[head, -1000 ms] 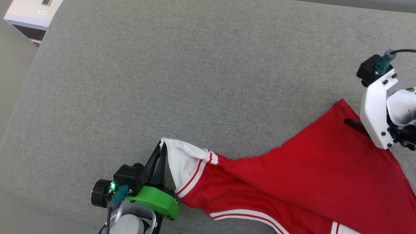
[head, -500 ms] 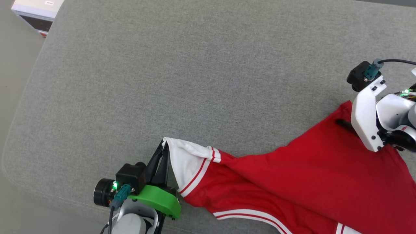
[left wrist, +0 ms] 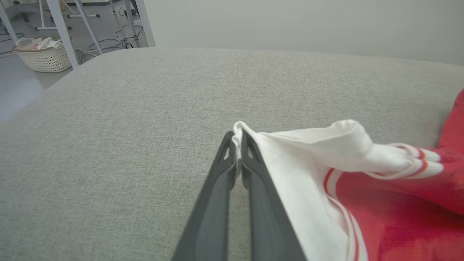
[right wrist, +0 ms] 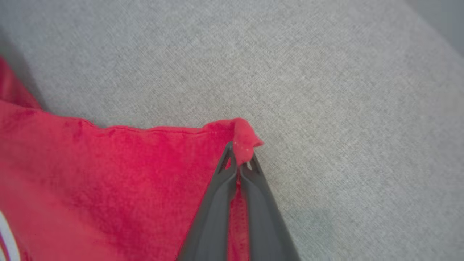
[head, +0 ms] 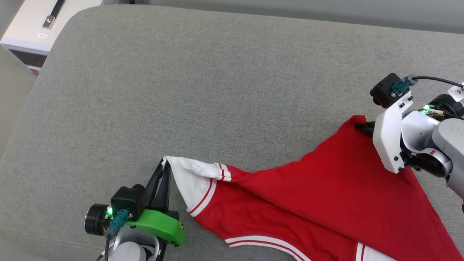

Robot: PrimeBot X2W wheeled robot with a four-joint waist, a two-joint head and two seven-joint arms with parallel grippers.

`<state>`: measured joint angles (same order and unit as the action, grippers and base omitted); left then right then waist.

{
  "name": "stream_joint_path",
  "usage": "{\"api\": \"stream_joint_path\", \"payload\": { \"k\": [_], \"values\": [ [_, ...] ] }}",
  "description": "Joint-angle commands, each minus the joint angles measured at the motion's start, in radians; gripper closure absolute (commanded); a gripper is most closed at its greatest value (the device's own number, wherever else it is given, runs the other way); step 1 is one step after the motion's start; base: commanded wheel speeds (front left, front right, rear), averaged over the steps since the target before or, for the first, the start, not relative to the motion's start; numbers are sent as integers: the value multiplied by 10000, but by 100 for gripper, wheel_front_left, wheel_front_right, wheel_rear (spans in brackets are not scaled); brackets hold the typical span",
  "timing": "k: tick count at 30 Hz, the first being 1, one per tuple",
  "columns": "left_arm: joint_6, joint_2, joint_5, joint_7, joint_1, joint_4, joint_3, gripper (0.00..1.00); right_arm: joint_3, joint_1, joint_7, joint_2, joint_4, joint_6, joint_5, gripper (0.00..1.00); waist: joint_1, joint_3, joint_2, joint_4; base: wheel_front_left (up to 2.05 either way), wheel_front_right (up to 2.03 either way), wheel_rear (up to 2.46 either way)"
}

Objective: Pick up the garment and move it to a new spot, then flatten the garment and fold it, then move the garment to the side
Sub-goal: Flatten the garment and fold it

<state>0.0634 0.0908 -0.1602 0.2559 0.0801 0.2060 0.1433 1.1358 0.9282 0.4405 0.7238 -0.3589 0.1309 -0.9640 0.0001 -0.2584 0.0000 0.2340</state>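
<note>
Lower left of the head view: the left claw (head: 165, 164) is clamping shut on the tip of the shirt's white sleeve (head: 190, 177). The left wrist view is showing white cloth squeezed between the closed tips. The shirt (head: 326, 195) is lying on the grey cushion (head: 217, 90), running as a broad red band from that sleeve up to a red corner (head: 357, 119) at the right edge, with the rest trailing off the bottom right of the frame. At the right edge the right claw (head: 362, 127) is clenching that red corner, and the right wrist view is showing a nub of red cloth poking past its closed tips. So the shirt's long axis is running claw to claw, lower left to upper right, each arm holding its own near end. The cloth between is creasing near the sleeve rather than pulling taut. In my judgement the coming move is hinging on lifting or spreading both ends together. Surface: woven grey fabric, soft-looking, its corner rounding off at upper left. Beyond it a white box (head: 29, 32) is sitting at upper left. In the left wrist view a wicker basket (left wrist: 43, 58) and pale table legs (left wrist: 61, 25) are standing at upper left, a plain wall (left wrist: 290, 25) closing off the back.
</note>
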Motion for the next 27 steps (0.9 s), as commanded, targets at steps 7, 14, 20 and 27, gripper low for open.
{"api": "stream_joint_path", "payload": {
  "k": [7,14,20,27],
  "values": [
    [126,671,110,26,246,-613,-219,100,-519,117,-1484,229,555,-2,-290,100,-1,1214,0,-798,0,0,0],
    [246,1260,93,-463,1652,-1651,-398,100,-1739,353,-2489,552,1017,-2,-259,100,-1,1576,0,-1193,0,0,0],
    [426,1710,51,-1163,3664,-2548,-266,100,-2965,872,-2818,651,1365,-2,65,100,-1,1323,0,-1553,0,0,0],
    [598,2166,-214,-1935,6643,-2707,175,100,-4402,1994,-2662,533,1540,-2,634,100,-1,361,0,-1868,0,0,0]
  ]
}}
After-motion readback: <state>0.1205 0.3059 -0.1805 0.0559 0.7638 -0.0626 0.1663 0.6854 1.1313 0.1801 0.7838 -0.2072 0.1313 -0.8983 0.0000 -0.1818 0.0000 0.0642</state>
